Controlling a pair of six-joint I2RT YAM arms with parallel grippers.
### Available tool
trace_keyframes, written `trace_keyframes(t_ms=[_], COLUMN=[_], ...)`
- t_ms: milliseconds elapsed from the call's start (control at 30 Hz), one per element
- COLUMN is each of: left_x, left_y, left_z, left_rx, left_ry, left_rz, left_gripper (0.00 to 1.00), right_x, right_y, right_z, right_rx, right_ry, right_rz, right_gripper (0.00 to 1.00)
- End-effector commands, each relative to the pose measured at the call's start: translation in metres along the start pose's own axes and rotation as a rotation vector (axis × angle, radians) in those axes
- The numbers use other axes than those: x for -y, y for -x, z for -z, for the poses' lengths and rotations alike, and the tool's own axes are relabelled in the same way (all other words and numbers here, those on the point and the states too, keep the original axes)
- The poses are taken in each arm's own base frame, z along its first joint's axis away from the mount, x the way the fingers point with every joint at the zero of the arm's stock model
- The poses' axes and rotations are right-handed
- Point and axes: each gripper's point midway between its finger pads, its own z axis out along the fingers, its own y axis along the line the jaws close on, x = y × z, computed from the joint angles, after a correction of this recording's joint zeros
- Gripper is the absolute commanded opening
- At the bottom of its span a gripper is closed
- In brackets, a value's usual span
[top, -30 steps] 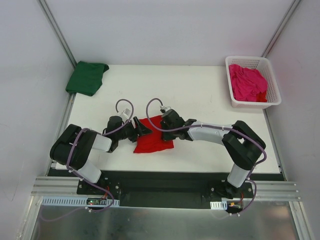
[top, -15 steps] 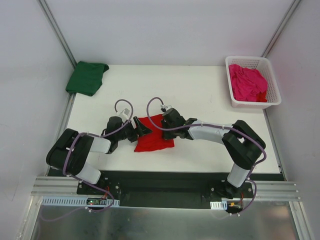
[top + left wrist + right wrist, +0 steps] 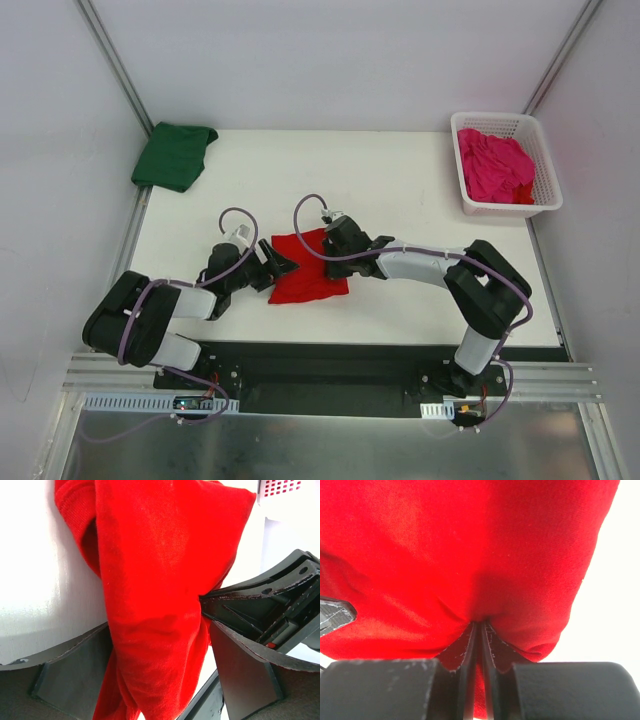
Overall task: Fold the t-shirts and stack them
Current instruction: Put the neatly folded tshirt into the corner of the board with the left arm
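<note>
A bright red t-shirt [image 3: 310, 275] lies folded small on the white table between my two grippers. My left gripper [image 3: 277, 265] is at its left edge; in the left wrist view its jaws [image 3: 160, 672] stand open, with a hanging fold of the red t-shirt [image 3: 160, 580] between them and a gap to the right finger [image 3: 245, 677]. My right gripper [image 3: 336, 241] is at the middle of the shirt's right edge, shut [image 3: 481, 642] on a pinch of the red t-shirt [image 3: 470, 545]. A dark green t-shirt [image 3: 175, 155] lies folded at the far left corner. A magenta pink t-shirt [image 3: 495, 165] is crumpled in the basket.
The white lattice basket [image 3: 546, 165] stands at the table's far right edge. White walls with metal posts close in the table on the left, back and right. The arms' bases sit on the black rail [image 3: 320, 370] at the near edge.
My left arm has drawn back towards the near left, and its gripper has slid slightly along the shirt's left edge with the jaws a little wider. The right gripper keeps its grip in place.
</note>
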Motion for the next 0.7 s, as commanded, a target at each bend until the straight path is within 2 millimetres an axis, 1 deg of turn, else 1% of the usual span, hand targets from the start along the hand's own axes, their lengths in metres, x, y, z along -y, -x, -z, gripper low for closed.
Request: trace_keyframes(t_ms=[0, 67, 100, 200, 233, 300, 433, 600, 667], left_x=[-0.121, -0.118, -0.114, -0.109, -0.112, -0.110, -0.111, -0.106, -0.105], left_y=[-0.075, -0.074, -0.070, -0.072, -0.075, -0.076, -0.081, -0.084, -0.089], left_z=[0.043, 0.040, 0.036, 0.030, 0.030, 0.026, 0.022, 0.018, 0.019], left_rx=[-0.196, -0.215, -0.216, -0.257, -0.276, -0.295, -0.331, -0.365, -0.394], left_ry=[0.508, 0.499, 0.487, 0.469, 0.479, 0.463, 0.459, 0.440, 0.432], left_rz=[0.089, 0.080, 0.072, 0.059, 0.065, 0.059, 0.063, 0.051, 0.056], left_gripper=[0.81, 0.81, 0.80, 0.78, 0.78, 0.77, 0.77, 0.76, 0.75], right_x=[0.011, 0.010, 0.009, 0.009, 0.010, 0.011, 0.010, 0.009, 0.008], right_y=[-0.007, -0.007, -0.006, -0.007, -0.007, -0.006, -0.004, -0.003, -0.002], right_z=[-0.005, -0.004, -0.004, -0.004, -0.004, -0.004, -0.002, -0.002, -0.001], right_rx=[-0.033, -0.033, -0.031, -0.031, -0.032, -0.028, -0.025, -0.022, -0.019], right_ry=[-0.036, -0.034, -0.033, -0.034, -0.034, -0.038, -0.039, -0.037, -0.036], right_rz=[0.008, 0.012, 0.009, 0.006, 0.008, 0.006, 0.005, 0.001, 0.003], right_gripper=[0.11, 0.11, 0.11, 0.11, 0.11, 0.11, 0.11, 0.11, 0.11])
